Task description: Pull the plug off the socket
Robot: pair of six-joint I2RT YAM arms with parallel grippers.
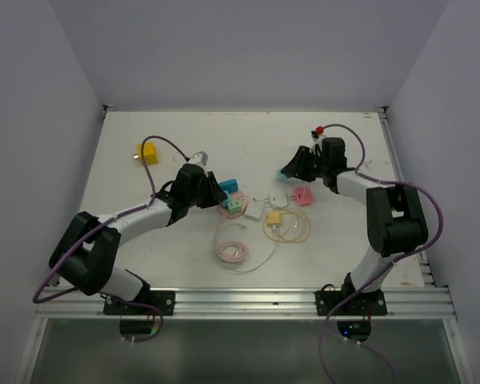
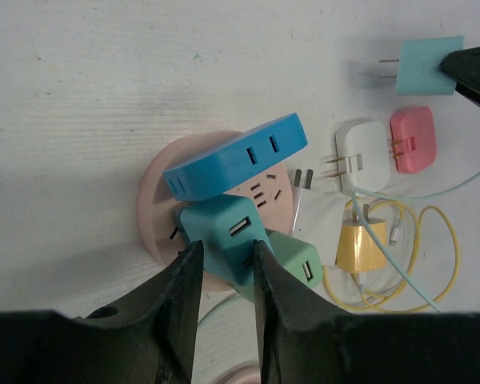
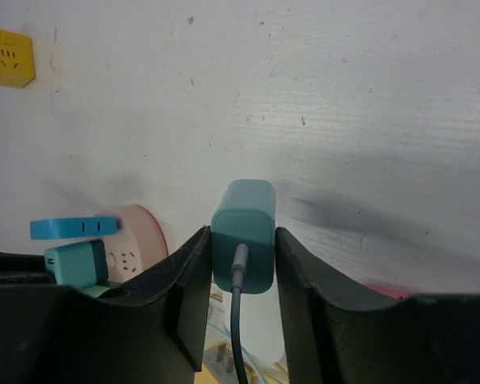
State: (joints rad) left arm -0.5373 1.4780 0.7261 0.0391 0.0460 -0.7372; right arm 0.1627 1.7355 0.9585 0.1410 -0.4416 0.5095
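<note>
White table (image 1: 248, 136) spread wide here, its paint scuffed and grainy up close; plain pale walls box it in on three sides: back wall (image 1: 248, 48) blank, left wall (image 1: 32, 120) and right wall (image 1: 456, 88) slanting out toward us; a silver aluminium rail (image 1: 248, 302) runs along the near edge; the light is soft and even, with a few faint grey shadows (image 3: 360, 212) smeared across the tabletop.
</note>
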